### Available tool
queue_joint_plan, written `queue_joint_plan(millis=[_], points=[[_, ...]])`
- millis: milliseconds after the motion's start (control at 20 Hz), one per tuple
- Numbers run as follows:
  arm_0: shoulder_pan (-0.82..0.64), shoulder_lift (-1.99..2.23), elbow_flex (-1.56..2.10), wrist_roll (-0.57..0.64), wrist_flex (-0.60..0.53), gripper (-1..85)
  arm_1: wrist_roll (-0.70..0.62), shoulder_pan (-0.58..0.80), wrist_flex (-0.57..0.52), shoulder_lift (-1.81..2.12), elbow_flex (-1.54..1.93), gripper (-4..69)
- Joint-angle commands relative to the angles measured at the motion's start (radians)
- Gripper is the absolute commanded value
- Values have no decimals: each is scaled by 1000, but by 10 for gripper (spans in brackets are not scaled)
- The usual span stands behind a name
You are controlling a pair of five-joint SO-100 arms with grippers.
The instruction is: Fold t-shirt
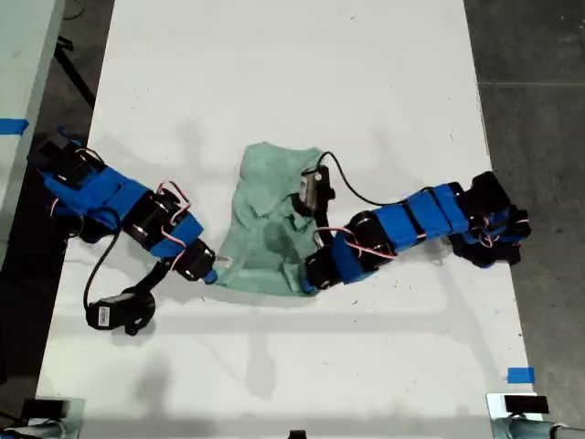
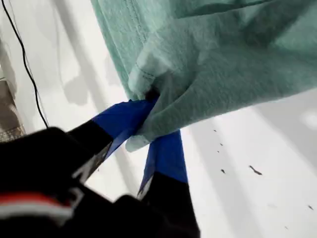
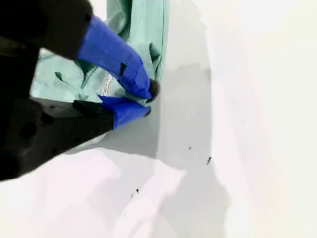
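The pale mint-green t-shirt lies bunched and creased in the middle of the white table. My first gripper reaches in from the exterior view's right and is shut on the shirt's near corner on that side. The first wrist view shows the blue fingers of my first gripper pinching a gathered fold of the t-shirt. My second gripper comes from the exterior view's left and is shut on the other near corner. In its wrist view my second gripper clamps the hem of the t-shirt beside a white label.
Dark floor borders the table on the exterior view's right. Blue tape marks sit near the table's front corner on that side, and another on the pale surface at the exterior view's left. A wrist camera and its cable hang beside the second arm.
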Motion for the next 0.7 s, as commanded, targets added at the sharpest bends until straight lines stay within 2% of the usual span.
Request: queue_joint_plan(millis=[0,300,650], points=[[-184,112,-52,123,40,0,-77,121,43,121,-32,-11],[-592,11,-91,425,67,0,-331,416,86,83,8,-11],[-857,-181,-298,597,86,0,-571,681,81,35,2,-11]])
